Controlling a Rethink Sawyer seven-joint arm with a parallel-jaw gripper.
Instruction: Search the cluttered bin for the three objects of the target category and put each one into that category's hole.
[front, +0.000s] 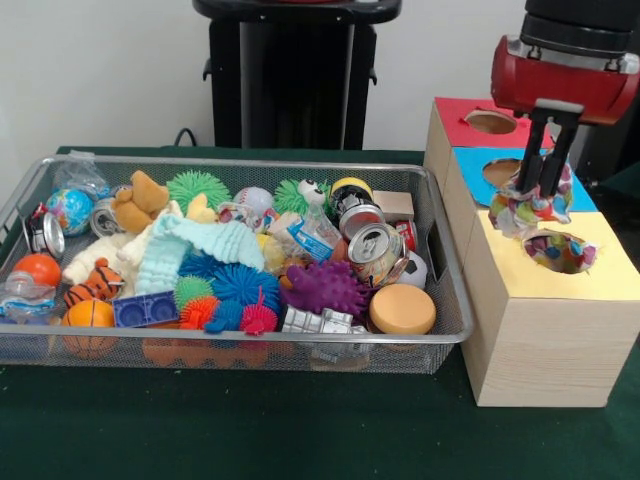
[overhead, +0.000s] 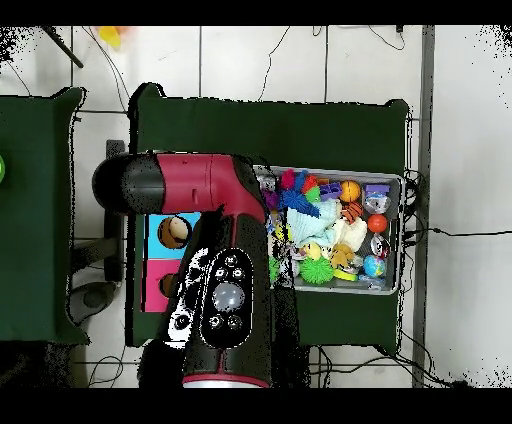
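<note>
So the dotted fabric piece (front: 532, 208) is hanging in the air, pinched between the black fingers of the gripper (front: 541, 188), right above the yellow-topped box, by the yellow-surround hole (front: 560, 250). There's already more dotted fabric (front: 563, 251) stuffed down inside the yellow hole, you can see it through the cut-out. Those holes sit on a row of pale wood boxes (front: 545, 340) on the right, with the red-surround hole (front: 489, 122) at the far end. To the left of the boxes is the wire mesh bin (front: 240, 345), crammed with stuff: a pale mint knitted cloth (front: 198, 248), spiky rubber balls (front: 325, 288), a crushed can (front: 375, 252), a tan disc (front: 401, 308). In the overhead view the red arm (overhead: 215, 260) covers the yellow-topped box.
</note>
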